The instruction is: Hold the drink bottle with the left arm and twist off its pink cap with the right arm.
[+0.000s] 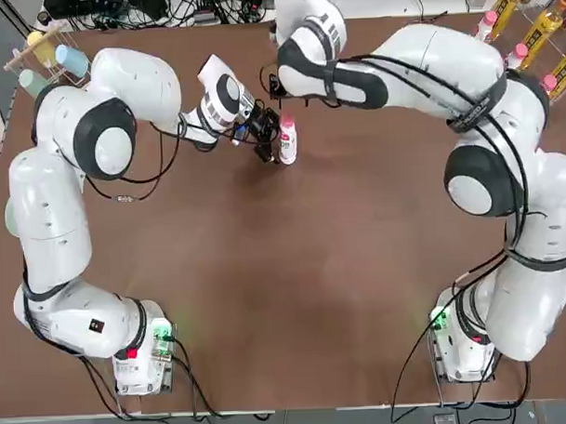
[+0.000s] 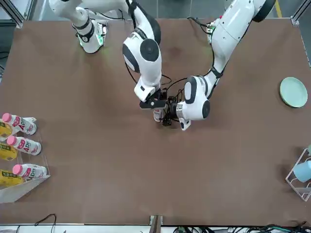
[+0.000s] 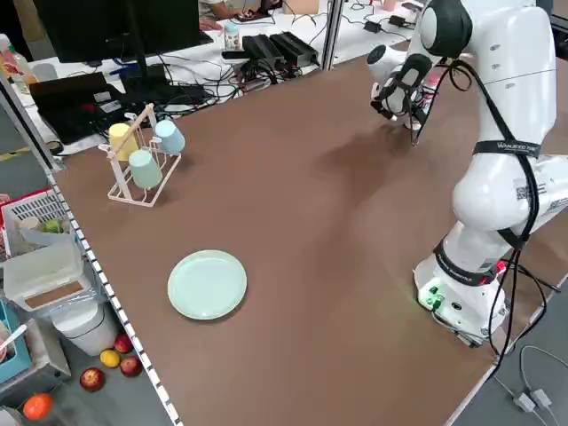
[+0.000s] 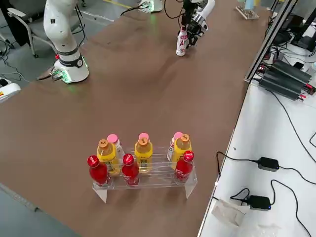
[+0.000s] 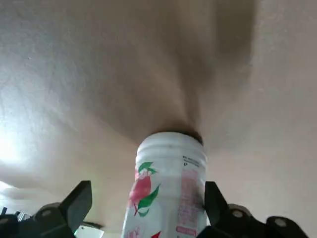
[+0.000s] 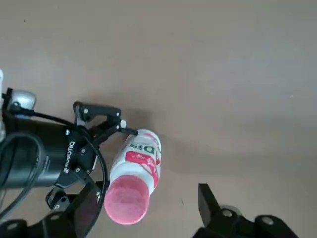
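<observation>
The drink bottle (image 1: pixel 287 147) stands upright at the far middle of the table, white with a red-and-green label, its pink cap (image 1: pixel 286 124) on top. My left gripper (image 5: pixel 147 206) reaches in from the side at label height and is open; its fingers (image 5: pixel 79 202) stand on either side of the bottle (image 5: pixel 168 183), with a gap on one side. My right gripper (image 6: pixel 147 208) hangs over the bottle, open. The pink cap (image 6: pixel 127 198) sits between its fingers, nearer one of them, and neither finger presses on it.
A clear rack (image 4: pixel 143 170) of red, yellow and white bottles stands at the table's right far edge. On the left side are a green plate (image 3: pixel 207 284) and a wire rack of cups (image 3: pixel 142 155). Bare brown table (image 1: pixel 294 267) lies in front of the bottle.
</observation>
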